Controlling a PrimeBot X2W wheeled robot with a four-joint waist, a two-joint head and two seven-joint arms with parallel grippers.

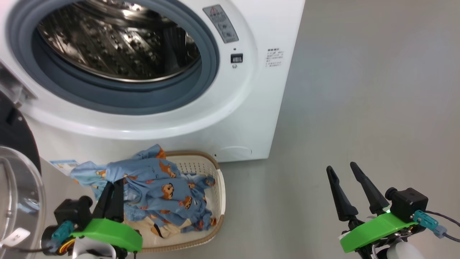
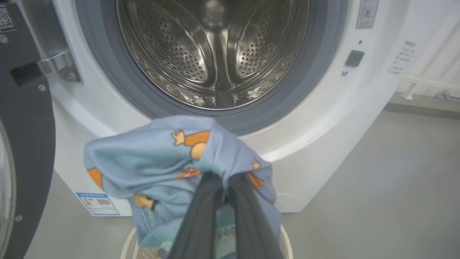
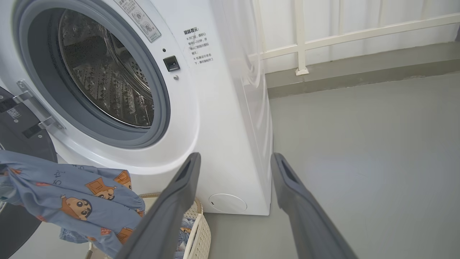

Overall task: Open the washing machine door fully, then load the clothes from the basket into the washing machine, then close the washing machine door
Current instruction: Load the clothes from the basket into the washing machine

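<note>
My left fingers [image 2: 201,216] are pressed together on a light blue fabric garment [image 2: 151,158] printed with orange-brown cartoon figures. The cloth bunches around their tips and falls down on both sides of them. My left arm is low at my left side, with its wrist under a green plastic cover [image 1: 107,232]. The fingers point forward and upward, toward the round opening of the big white front-loading washing machine [image 1: 251,118].

The gripped part of the garment hangs above the small cream-white perforated plastic basket [image 1: 220,187] with a brown rim. This basket stands on the grey floor [image 1: 359,108], just in front of the machine. More blue printed clothes and a cream-coloured cloth piece [image 1: 142,226] lie inside the basket.

The large round glossy black door [image 2: 25,144] with its clear glass bowl stands swung open at my left, on a metal hinge [image 2: 54,63]. Inside the grey-blue rubber seal [image 1: 118,102] I can see the steel perforated drum [image 2: 215,54].

My right fingers [image 1: 339,196] stand wide apart and hold nothing. My right arm is low at my right side. Its fingers point upward and a little to the left in the head view. They are over bare floor, to the right of the machine's corner and well apart from the basket.
</note>
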